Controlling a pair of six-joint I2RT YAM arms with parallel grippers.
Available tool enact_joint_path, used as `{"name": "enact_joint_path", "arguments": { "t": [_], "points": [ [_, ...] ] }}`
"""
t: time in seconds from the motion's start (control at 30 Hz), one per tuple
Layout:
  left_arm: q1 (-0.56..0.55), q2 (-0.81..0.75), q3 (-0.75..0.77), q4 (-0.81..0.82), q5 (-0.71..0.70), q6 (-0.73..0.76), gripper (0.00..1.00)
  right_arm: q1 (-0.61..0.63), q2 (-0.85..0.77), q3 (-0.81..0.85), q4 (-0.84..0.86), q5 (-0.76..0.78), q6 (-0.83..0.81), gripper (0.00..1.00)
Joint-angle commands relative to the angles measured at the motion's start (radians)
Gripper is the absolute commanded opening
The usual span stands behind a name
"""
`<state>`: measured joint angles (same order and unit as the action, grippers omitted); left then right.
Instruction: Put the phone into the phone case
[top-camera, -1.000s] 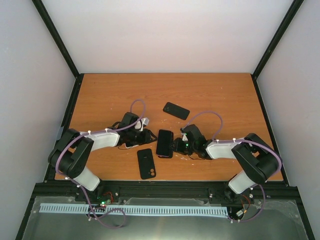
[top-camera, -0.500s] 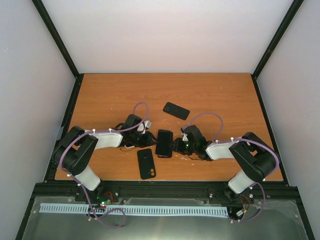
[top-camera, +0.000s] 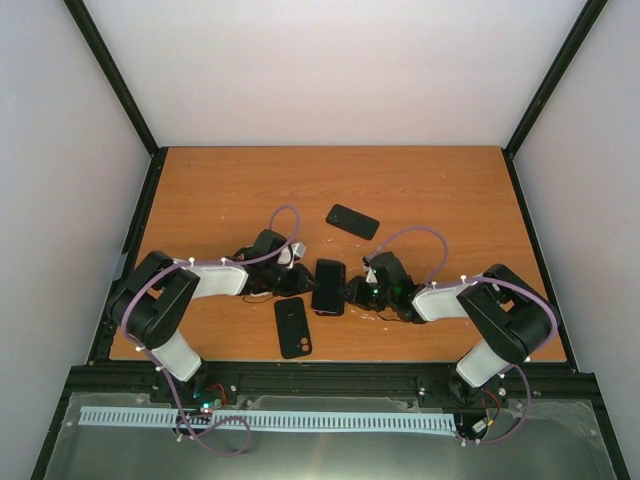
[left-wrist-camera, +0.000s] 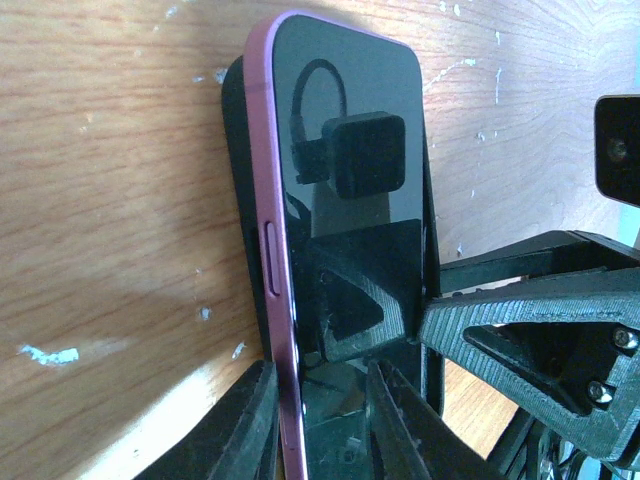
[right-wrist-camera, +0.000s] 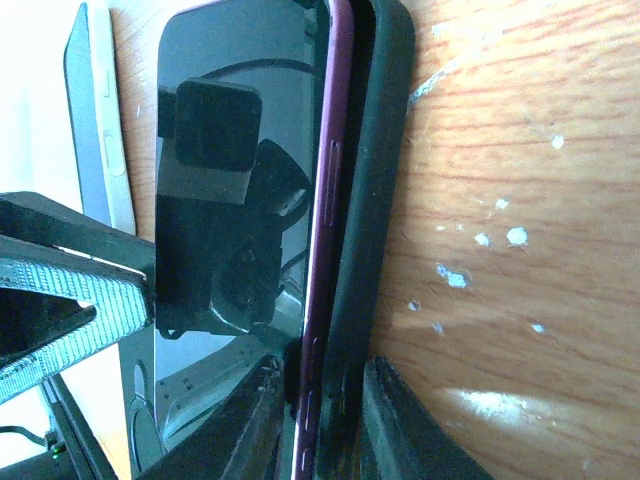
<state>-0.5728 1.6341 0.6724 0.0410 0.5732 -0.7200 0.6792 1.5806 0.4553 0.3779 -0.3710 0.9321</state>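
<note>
The phone (top-camera: 328, 286), purple-edged with a black screen, lies face up over the black phone case in the middle of the table. In the left wrist view the phone (left-wrist-camera: 350, 230) sits on the case (left-wrist-camera: 233, 130), whose rim shows along its left side. My left gripper (left-wrist-camera: 320, 372) pinches the phone's near edge, one finger on the screen. In the right wrist view my right gripper (right-wrist-camera: 323, 368) is shut across the phone (right-wrist-camera: 230, 200) and the case (right-wrist-camera: 375, 150) together. In the top view the left gripper (top-camera: 298, 280) and right gripper (top-camera: 352, 291) flank the phone.
A second black phone-shaped item (top-camera: 292, 327) with camera holes lies just in front of the phone. A third black one (top-camera: 352, 221) lies behind it. A grey-edged slab (right-wrist-camera: 95, 130) shows beside the phone in the right wrist view. Black frame rails border the table.
My left arm has stretched to the right and brought its gripper up to the phone's left edge. The phone and the right gripper have shifted only slightly.
</note>
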Motion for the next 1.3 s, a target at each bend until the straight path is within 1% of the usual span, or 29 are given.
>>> {"name": "enact_joint_path", "arguments": {
  "t": [0.0, 0.4, 0.47, 0.5, 0.57, 0.67, 0.77, 0.87, 0.93, 1.0, 1.13, 1.27],
  "points": [
    [-0.025, 0.019, 0.011, 0.058, 0.027, -0.028, 0.26, 0.003, 0.019, -0.019, 0.009, -0.019, 0.009, 0.22],
    [-0.091, 0.027, 0.034, 0.084, 0.010, -0.071, 0.22, 0.005, 0.031, -0.027, 0.041, -0.024, 0.023, 0.22],
    [-0.091, 0.014, 0.022, 0.083, -0.005, -0.074, 0.24, 0.004, 0.023, -0.030, 0.033, -0.015, 0.020, 0.22],
    [-0.091, 0.004, 0.022, 0.071, -0.017, -0.070, 0.26, 0.003, 0.015, -0.031, 0.017, -0.004, 0.013, 0.23],
    [-0.091, -0.022, 0.030, 0.029, -0.070, -0.060, 0.32, 0.003, -0.010, -0.028, -0.020, 0.024, -0.001, 0.27],
    [-0.082, -0.051, 0.034, -0.015, -0.132, -0.042, 0.34, -0.001, -0.039, -0.013, -0.080, 0.060, -0.026, 0.34],
    [-0.062, -0.047, 0.033, -0.018, -0.140, -0.032, 0.37, -0.015, -0.048, 0.000, -0.104, 0.068, -0.041, 0.43],
    [-0.052, -0.026, 0.043, -0.018, -0.144, -0.025, 0.43, -0.039, -0.040, 0.010, -0.106, 0.065, -0.050, 0.46],
    [-0.050, -0.017, 0.052, -0.017, -0.150, -0.020, 0.45, -0.052, -0.033, 0.020, -0.104, 0.060, -0.057, 0.47],
    [-0.049, -0.008, 0.062, -0.016, -0.155, -0.015, 0.45, -0.060, -0.021, 0.035, -0.098, 0.059, -0.073, 0.47],
    [-0.033, 0.012, 0.097, -0.036, -0.179, 0.001, 0.45, -0.082, 0.022, 0.066, -0.086, 0.055, -0.095, 0.37],
    [0.000, 0.025, 0.125, -0.048, -0.200, 0.016, 0.43, -0.099, 0.063, 0.094, -0.081, 0.068, -0.104, 0.32]
  ]
}}
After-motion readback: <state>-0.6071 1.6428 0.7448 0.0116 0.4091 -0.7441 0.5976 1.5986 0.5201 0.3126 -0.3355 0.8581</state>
